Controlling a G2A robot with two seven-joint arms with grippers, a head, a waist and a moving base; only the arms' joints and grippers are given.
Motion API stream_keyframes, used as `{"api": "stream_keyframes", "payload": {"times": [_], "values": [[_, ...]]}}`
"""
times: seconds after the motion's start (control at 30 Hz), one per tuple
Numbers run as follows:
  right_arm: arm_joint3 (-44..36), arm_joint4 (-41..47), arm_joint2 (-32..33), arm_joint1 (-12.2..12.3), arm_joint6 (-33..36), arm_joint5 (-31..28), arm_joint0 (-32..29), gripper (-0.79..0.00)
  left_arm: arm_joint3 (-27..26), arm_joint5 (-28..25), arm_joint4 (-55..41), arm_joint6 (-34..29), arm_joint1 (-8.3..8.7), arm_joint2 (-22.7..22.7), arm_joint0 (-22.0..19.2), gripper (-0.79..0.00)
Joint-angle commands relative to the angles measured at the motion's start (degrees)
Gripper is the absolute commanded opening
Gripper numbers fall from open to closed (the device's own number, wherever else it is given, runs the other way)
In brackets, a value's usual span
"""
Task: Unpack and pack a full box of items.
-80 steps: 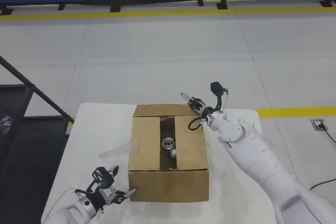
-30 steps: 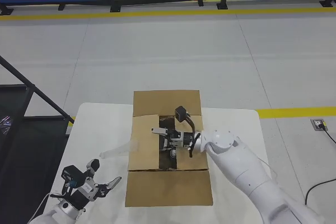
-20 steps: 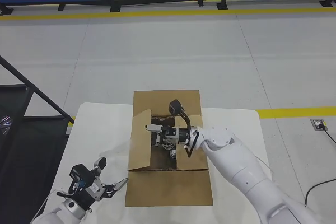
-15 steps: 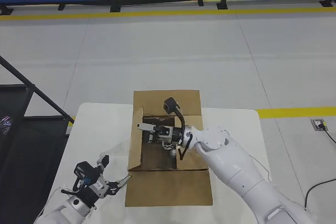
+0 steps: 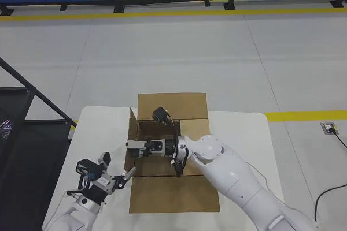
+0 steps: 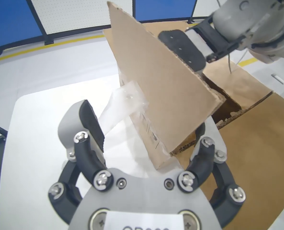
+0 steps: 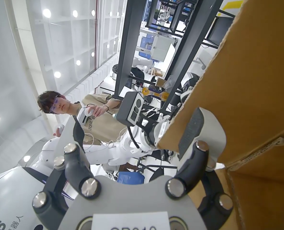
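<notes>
From above, the cardboard box [image 5: 153,167] sits in the middle of the white table [image 5: 92,127]. The job looks to be at its start: the box is being opened so the things inside can come out. The far flap [image 5: 172,105] and the near flap [image 5: 173,195] lie flat and open. The left flap [image 5: 130,130] stands straight up. The right gripper [image 5: 134,145] reaches across the box and pushes on it from inside, fingers spread, holding nothing. The right flap [image 5: 198,126] lies over the box by the right arm. The left gripper [image 5: 118,166] sits near the box's near left corner, wide open and empty. The arm hides the inside of the box, so I cannot tell what is in there.

From the left wrist, the corner of the standing flap is between the spread fingers [image 6: 91,120] but not pinched. A strip of clear tape [image 6: 122,106] hangs off its outer face.

From the right wrist, one finger [image 7: 194,130] lies flat on the brown flap and the other sticks out in the air.

I think the next move is to push this flap down and outward, then fold the last flap back.
</notes>
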Motion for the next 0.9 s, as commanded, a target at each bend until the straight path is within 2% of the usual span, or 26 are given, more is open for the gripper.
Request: {"api": "stream_keyframes", "payload": {"times": [0.0,0.23,0.4,0.67,0.87], "values": [[-0.2,0.2,0.5,0.1,1.2,-0.3,-0.3,0.0,0.3,0.3,-0.7,0.2,-0.01,-0.8,0.5,0.0],[-3.6,-1.7,4.5,1.6,2.9,-2.3,-2.3,0.0,0.6,1.9,-0.8,2.5,0.02,-4.5,2.9,0.0],[-11.0,-10.7,10.0,4.5,0.4,-4.6,-6.4,0.0,1.3,3.2,0.6,3.1,0.05,-6.8,4.8,0.0],[-28.0,-18.4,20.7,9.2,2.8,-0.8,-17.8,0.0,5.8,1.1,-0.3,0.8,0.08,-7.4,2.7,0.0],[-33.7,-19.6,24.9,10.7,3.0,1.1,-22.6,0.0,8.4,1.3,0.2,-1.0,0.0,-6.8,1.0,0.0]]}}
